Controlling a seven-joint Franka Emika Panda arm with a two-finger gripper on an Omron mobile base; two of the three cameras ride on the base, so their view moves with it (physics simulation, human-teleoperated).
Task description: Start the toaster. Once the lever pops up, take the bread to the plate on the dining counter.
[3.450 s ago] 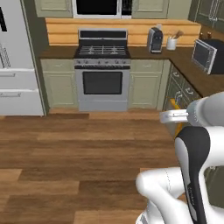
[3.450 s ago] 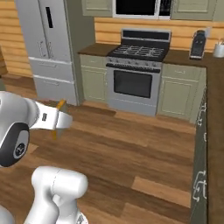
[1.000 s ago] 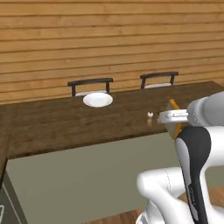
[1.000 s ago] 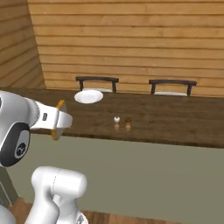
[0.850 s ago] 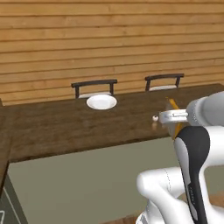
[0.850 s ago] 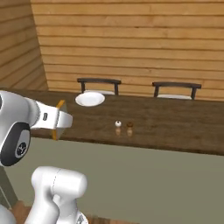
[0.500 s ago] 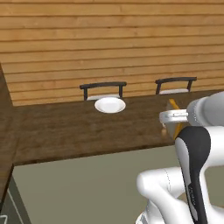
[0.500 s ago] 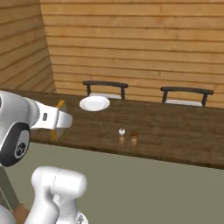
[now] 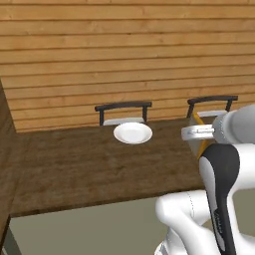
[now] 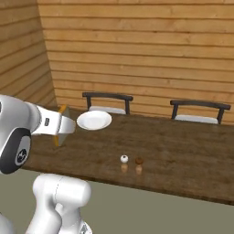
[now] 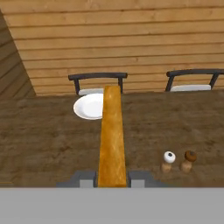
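Since we've got the bread pinched on edge between the two fingers of the gripper, jaws narrow and clamped on its crust, the carry half looks fine, but the drop-off is where we could mess up. In the hand view the slice runs straight up the middle of the frame, and its far tip overlaps the right rim of the plate, which sits left of centre in the upper half, on the far side of the dining counter just in front of a dark chair. We're guessing the slice isn't actually over the plate yet, so letting go here would probably dump it on the bare wood. Because it's held on edge, it could also tip and slide off the rim when released. The salt shaker and pepper shaker at lower right are well apart from our line, so no worries unless the arm swings wide.
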